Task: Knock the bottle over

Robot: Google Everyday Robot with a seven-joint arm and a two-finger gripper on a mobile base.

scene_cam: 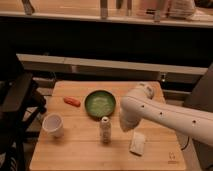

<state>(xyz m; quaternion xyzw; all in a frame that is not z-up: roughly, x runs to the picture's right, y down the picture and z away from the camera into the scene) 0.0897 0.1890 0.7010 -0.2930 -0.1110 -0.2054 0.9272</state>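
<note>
**Now closing on the bottle from its right**

I see the bottle (105,129) upright on the counter (75,150), between cup (53,125) and block (138,142), below the bowl (100,103). My gripper (127,123) sits just right of it; its closure I cannot tell. I'd sweep left, striking near the cap so it tips rather than slides.

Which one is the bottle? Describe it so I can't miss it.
On the wooden table, look just in front of the green bowl. The bottle stands upright there, left of the gripper: slim, white-capped, speckled label, narrower than the white cup.
</note>
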